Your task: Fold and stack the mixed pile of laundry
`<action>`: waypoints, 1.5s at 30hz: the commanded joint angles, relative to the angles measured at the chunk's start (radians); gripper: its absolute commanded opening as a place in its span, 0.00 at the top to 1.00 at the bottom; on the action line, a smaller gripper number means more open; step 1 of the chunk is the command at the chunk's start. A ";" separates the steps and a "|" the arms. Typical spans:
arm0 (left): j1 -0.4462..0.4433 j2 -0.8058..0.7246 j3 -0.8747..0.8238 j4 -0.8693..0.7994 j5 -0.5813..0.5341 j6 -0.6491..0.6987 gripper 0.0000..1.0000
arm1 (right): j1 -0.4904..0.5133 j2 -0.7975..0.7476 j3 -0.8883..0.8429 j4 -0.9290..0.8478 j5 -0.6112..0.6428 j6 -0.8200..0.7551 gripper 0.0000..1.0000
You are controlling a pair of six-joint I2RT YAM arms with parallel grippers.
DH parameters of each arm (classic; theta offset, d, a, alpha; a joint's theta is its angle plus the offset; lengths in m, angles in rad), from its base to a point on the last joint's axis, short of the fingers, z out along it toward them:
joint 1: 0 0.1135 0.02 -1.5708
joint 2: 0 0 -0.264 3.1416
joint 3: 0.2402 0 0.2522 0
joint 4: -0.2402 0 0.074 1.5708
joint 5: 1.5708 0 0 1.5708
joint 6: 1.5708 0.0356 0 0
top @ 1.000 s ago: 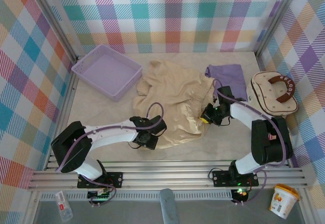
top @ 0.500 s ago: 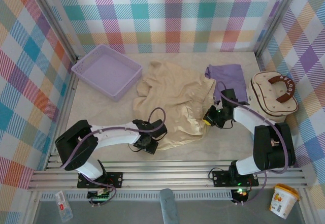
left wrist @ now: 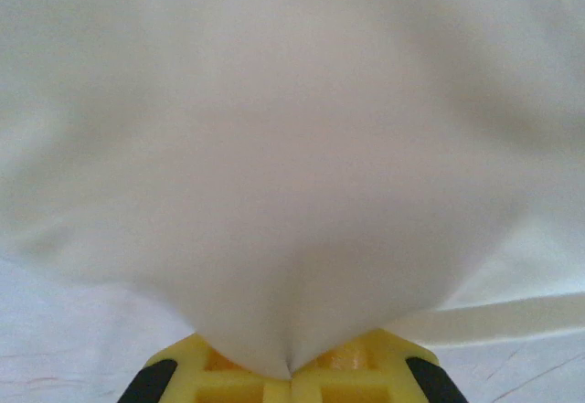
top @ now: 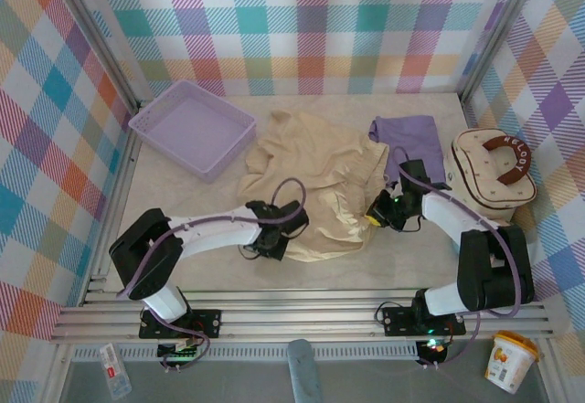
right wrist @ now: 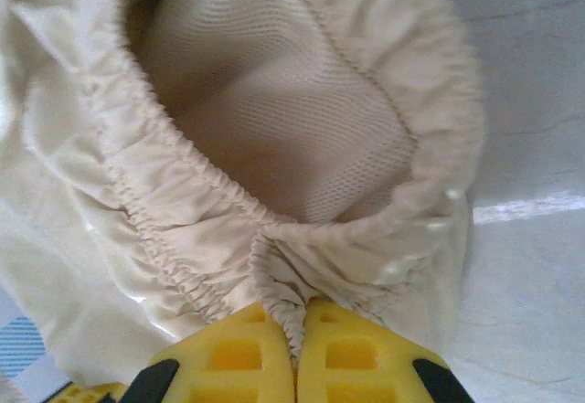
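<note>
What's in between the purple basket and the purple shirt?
The cream garment lies spread out between the lavender basket and the purple T-shirt, as the top view shows.

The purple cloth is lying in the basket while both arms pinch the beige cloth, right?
No. The top view shows the purple cloth on the table beside the bag, not in the basket. The beige cloth is indeed pinched by both arms.

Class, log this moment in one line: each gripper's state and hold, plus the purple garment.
left gripper: shut on cream garment | right gripper: shut on cream garment's elastic hem | purple shirt: far right, unheld
</note>
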 commanded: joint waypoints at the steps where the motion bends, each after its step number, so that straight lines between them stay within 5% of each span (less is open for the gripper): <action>1: 0.119 -0.028 0.235 -0.110 -0.125 0.075 1.00 | -0.017 0.003 0.155 -0.009 -0.055 0.014 1.00; 7: 0.326 0.150 0.792 -0.163 -0.101 0.164 1.00 | -0.046 0.205 0.623 0.005 -0.126 0.031 1.00; 13: 0.406 0.365 1.451 -0.279 -0.039 0.189 1.00 | -0.097 0.305 1.047 0.109 -0.304 0.119 1.00; 16: 0.421 0.353 1.563 -0.211 -0.001 0.203 1.00 | -0.115 0.300 1.216 0.102 -0.330 0.110 1.00; 22: 0.426 0.204 1.404 -0.053 0.077 0.224 1.00 | -0.158 0.266 1.269 -0.024 -0.360 0.071 1.00; 31: 0.367 -0.045 0.610 -0.049 0.161 0.173 1.00 | -0.160 -0.052 0.364 -0.122 -0.276 0.000 1.00; 36: 0.280 -0.160 0.268 -0.062 0.208 0.099 1.00 | -0.160 -0.231 0.090 -0.236 -0.169 -0.032 1.00; 41: 0.237 -0.115 0.164 -0.034 0.244 0.065 1.00 | -0.158 -0.201 0.038 -0.213 -0.158 -0.010 0.99; 45: 0.237 0.013 0.251 -0.014 0.160 0.078 1.00 | -0.158 -0.073 0.097 -0.098 -0.153 0.028 0.98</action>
